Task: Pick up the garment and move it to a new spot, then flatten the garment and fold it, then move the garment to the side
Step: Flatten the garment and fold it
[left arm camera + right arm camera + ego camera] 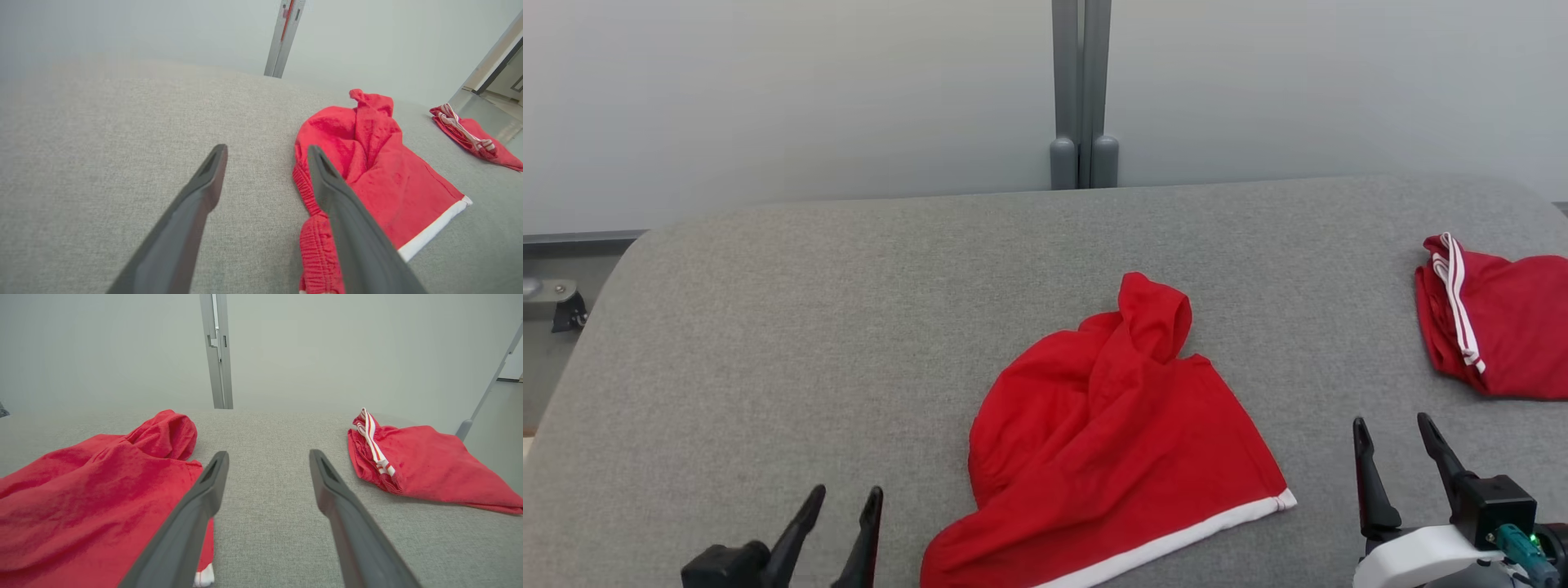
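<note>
The garment point(1111, 433), red shorts with a white hem and an elastic waistband, lies crumpled in the front middle of the grey padded table point(849, 327). My left gripper point(846, 492) stands open at the lower left, just left of the garment and holding nothing. In the left wrist view the left gripper point(266, 150) hovers over bare table, and its right finger overlaps the waistband edge of the garment point(380, 163). My right gripper point(1392, 423) is open and empty to the garment's right. The right wrist view has the right gripper point(269, 455) over bare table beside the garment point(94, 490).
A second red garment point(1494, 327) with white stripes lies folded at the table's right edge, also in the wrist views point(470, 139) point(425, 461). A grey post point(1082, 90) stands behind the table against a pale wall. The table's left half is bare cloth.
</note>
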